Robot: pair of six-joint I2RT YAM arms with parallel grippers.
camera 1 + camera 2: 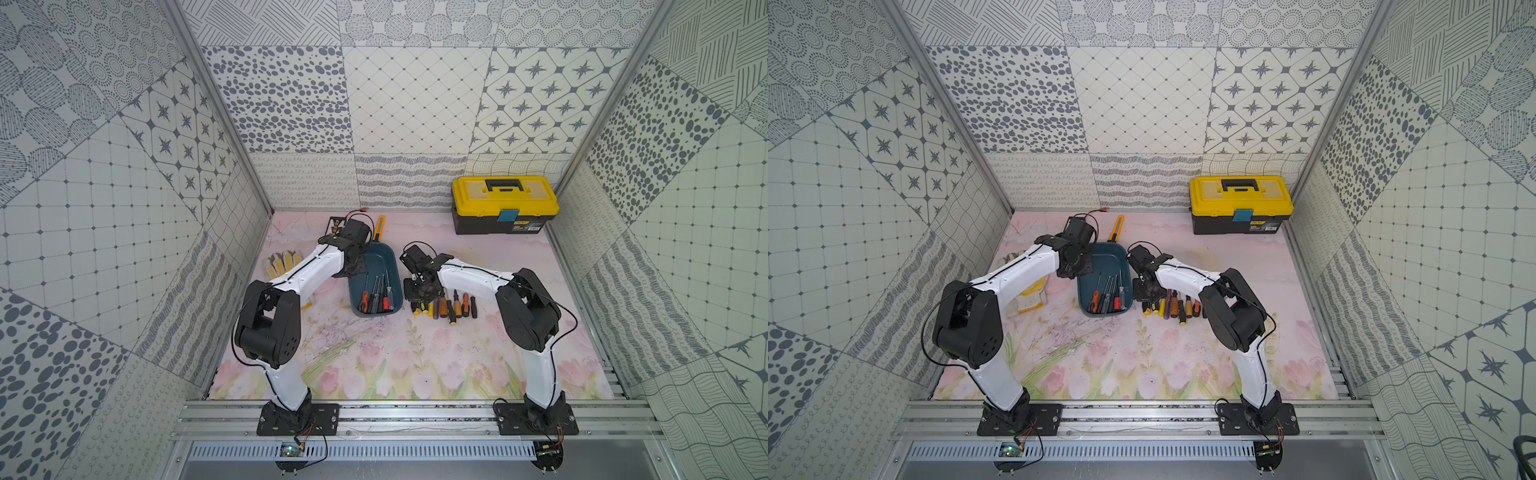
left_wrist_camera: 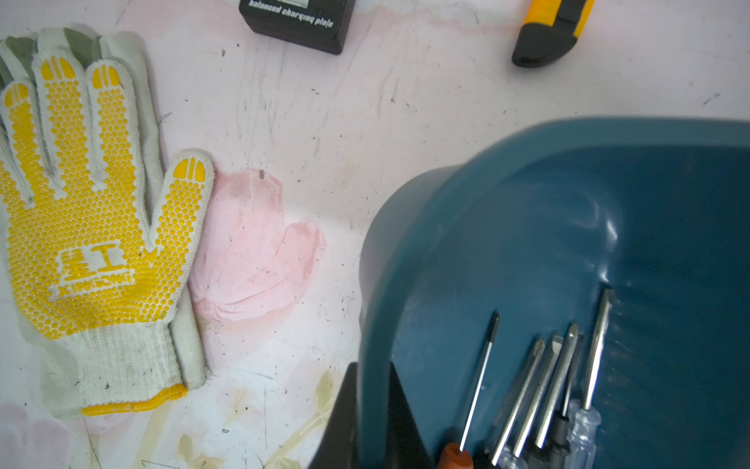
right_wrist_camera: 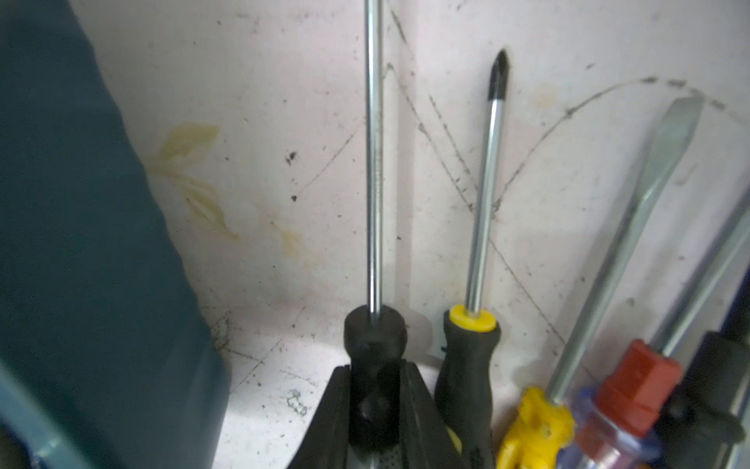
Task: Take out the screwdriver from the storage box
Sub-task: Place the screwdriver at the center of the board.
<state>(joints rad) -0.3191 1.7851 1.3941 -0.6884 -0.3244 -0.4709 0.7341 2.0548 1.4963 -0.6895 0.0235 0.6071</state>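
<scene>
One black-handled screwdriver [image 3: 374,162] is gripped at the handle by the right gripper [image 3: 375,406], outside the box [image 1: 376,266] and just beside its right wall, at the left end of a row [image 1: 444,305] of about eight others on the mat [image 1: 374,353]. Its shaft is pointed away from the robot, parallel to that row. The box's left wall is pinched by the clenched left gripper [image 2: 371,406]. Five or six screwdrivers [image 1: 376,297] are left inside, handles toward the robot; overlap prevents an exact count. The right arm is judged nearer.
</scene>
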